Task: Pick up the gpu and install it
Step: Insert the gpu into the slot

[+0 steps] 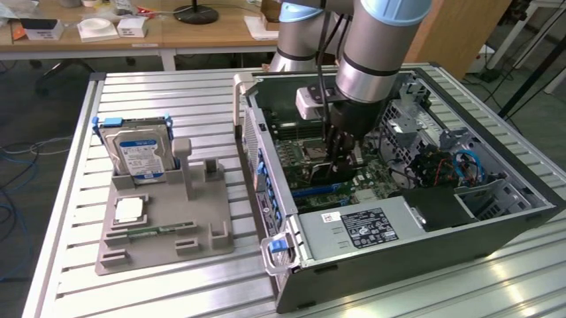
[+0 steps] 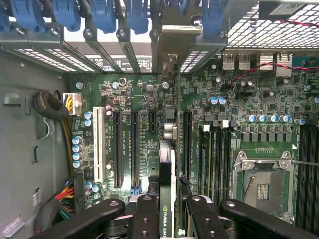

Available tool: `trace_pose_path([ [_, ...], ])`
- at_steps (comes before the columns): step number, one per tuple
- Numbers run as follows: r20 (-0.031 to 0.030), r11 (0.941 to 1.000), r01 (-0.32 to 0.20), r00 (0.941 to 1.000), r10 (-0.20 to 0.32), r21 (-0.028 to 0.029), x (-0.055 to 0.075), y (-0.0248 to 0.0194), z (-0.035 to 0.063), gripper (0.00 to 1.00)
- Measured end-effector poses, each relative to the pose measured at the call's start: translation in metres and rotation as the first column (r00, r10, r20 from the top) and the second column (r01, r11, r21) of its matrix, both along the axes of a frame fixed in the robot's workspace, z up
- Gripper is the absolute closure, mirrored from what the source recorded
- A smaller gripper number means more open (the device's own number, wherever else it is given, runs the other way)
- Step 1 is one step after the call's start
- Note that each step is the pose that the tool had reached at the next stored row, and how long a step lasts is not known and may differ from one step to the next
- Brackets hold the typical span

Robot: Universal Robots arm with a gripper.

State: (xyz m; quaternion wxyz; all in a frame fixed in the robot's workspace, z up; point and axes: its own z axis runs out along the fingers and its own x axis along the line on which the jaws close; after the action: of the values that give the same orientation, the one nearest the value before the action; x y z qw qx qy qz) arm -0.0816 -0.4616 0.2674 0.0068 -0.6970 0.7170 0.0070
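Note:
My gripper (image 1: pixel 339 162) reaches down into the open computer case (image 1: pixel 274 278), over the green motherboard (image 1: pixel 296 156). It is shut on the gpu (image 1: pixel 320 173), a thin black card held upright. In the wrist view the gpu (image 2: pixel 167 199) is seen edge-on between the black fingers (image 2: pixel 144 219), with its label facing out. Its silver bracket (image 2: pixel 172 47) lies at the case's rear slot openings. The card's edge runs along the motherboard (image 2: pixel 144 94) between the long black expansion slots (image 2: pixel 134 149), close above them. Whether it touches a slot I cannot tell.
On the exterior view's left a grey holder (image 1: pixel 190 218) carries a blue-labelled hard drive (image 1: pixel 137 156) and a green memory stick (image 1: pixel 159 230). A power supply (image 1: pixel 362 228) fills the case's near end. The CPU socket (image 2: pixel 261 184), blue latches (image 2: pixel 99 15) and cable bundles (image 2: pixel 62 109) surround the slots.

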Motion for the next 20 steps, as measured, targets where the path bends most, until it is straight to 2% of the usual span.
trace_pose_path([
  [9,0.0,1.0,0.0,1.0,0.0,0.0,-0.0002,0.0,-0.0058,0.74],
  [20,0.0,1.0,0.006,1.0,-0.006,0.0001,-0.0007,0.0005,-0.0066,0.74],
])
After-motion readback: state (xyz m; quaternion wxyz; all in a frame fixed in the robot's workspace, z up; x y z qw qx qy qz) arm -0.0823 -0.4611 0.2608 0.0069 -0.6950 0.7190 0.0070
